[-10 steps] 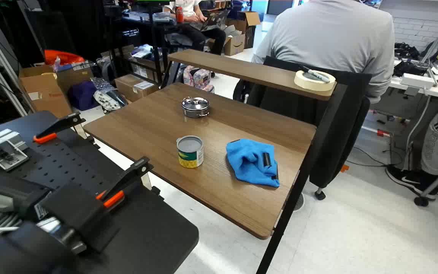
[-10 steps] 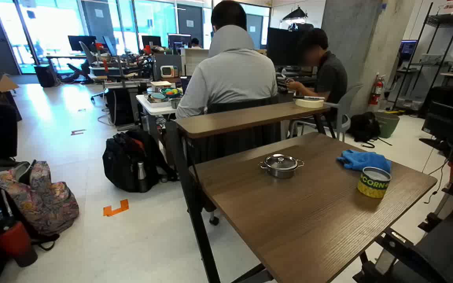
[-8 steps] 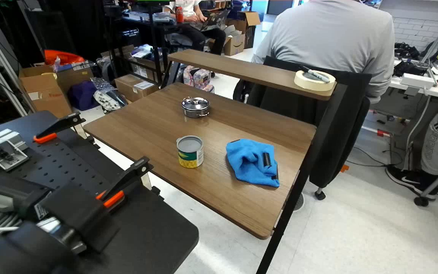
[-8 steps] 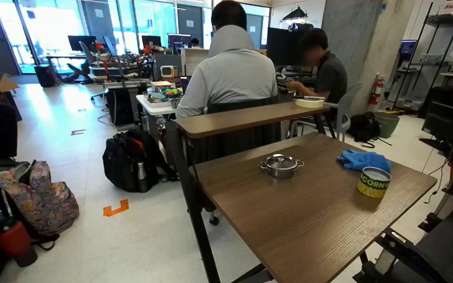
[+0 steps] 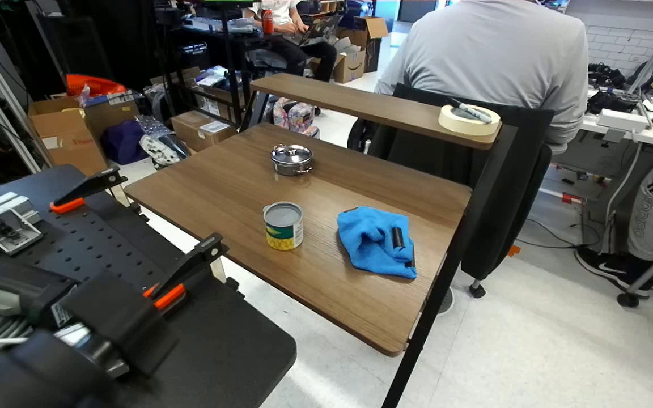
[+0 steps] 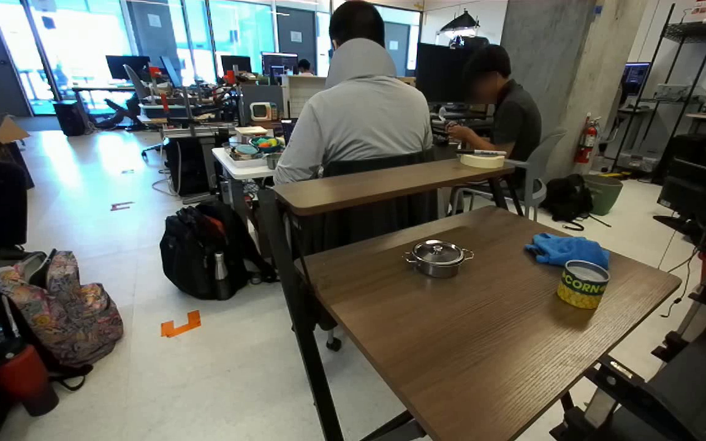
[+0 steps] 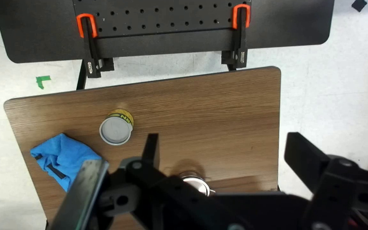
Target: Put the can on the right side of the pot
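Observation:
The can [image 5: 284,233], grey-topped with a green and yellow corn label, stands upright on the brown table. It shows in an exterior view [image 6: 583,286] and at the left in the wrist view [image 7: 116,129]. The small silver lidded pot [image 5: 292,161] stands apart from the can; it also shows in an exterior view [image 6: 439,260]. In the wrist view the pot [image 7: 198,183] is partly hidden behind my gripper. My gripper [image 7: 223,136] is open and empty above the table, its fingers wide apart. The gripper is out of sight in both exterior views.
A crumpled blue cloth [image 5: 376,242] lies near the can. A raised shelf [image 5: 360,107] with a tape roll [image 5: 468,120] spans the table's far side. Black clamps [image 5: 190,266] sit on the black stand's edge. A seated person [image 5: 491,62] is behind the shelf.

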`<state>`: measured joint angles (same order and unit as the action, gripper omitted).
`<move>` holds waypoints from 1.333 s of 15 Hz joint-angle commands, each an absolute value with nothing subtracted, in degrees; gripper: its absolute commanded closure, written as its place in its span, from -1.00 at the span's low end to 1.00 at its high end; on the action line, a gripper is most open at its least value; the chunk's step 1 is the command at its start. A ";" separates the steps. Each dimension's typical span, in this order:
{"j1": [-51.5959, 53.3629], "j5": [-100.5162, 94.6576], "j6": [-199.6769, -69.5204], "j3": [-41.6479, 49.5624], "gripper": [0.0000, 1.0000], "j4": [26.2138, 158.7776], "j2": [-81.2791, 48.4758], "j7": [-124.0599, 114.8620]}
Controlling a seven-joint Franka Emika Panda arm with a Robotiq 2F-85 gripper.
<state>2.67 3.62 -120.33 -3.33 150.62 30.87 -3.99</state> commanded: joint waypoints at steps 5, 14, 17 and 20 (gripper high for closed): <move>0.54 6.99 -124.95 1.09 -1.00 143.61 14.77 -4.04; -3.12 25.78 -141.34 4.48 -1.00 136.62 -5.78 -7.41; -5.02 31.17 -147.73 4.56 -1.00 135.54 -9.99 -8.51; -6.53 33.27 -151.97 4.67 -1.00 134.65 -14.53 -11.40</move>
